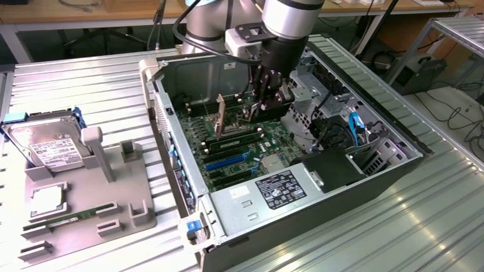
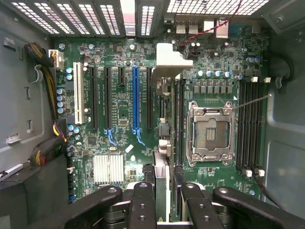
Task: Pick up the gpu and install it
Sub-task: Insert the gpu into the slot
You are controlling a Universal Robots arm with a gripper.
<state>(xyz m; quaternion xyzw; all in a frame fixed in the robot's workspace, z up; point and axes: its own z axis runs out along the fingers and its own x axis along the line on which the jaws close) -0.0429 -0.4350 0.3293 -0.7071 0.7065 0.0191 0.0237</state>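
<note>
The arm reaches down into the open computer case (image 1: 393,170), which lies on its side on the ribbed metal table (image 1: 90,85) so that the motherboard (image 1: 242,150) faces up and the slots can be approached from above. The gripper (image 1: 266,105) is closed on the gpu (image 1: 221,116), pinching the card by its top edge; the card hangs edge-on and upright, with its silver end bracket toward the rear wall of the case, an attitude that suits a straight push into a slot. In the wrist view the gripper (image 2: 162,200) shows its black fingers (image 2: 143,205) on either side of the thin card, and the gpu (image 2: 164,95) runs away from the camera, its bracket bent over at the far end near the rear vents. It stands over the board between the blue expansion slot (image 2: 136,102) and the empty CPU socket (image 2: 209,131); whether its lower edge already sits in a slot cannot be told. To the exterior view's left a grey parts holder (image 1: 90,198) keeps a hard drive (image 1: 45,147) propped upright and a RAM stick (image 1: 64,221) lying in its groove, well apart from the case.
</note>
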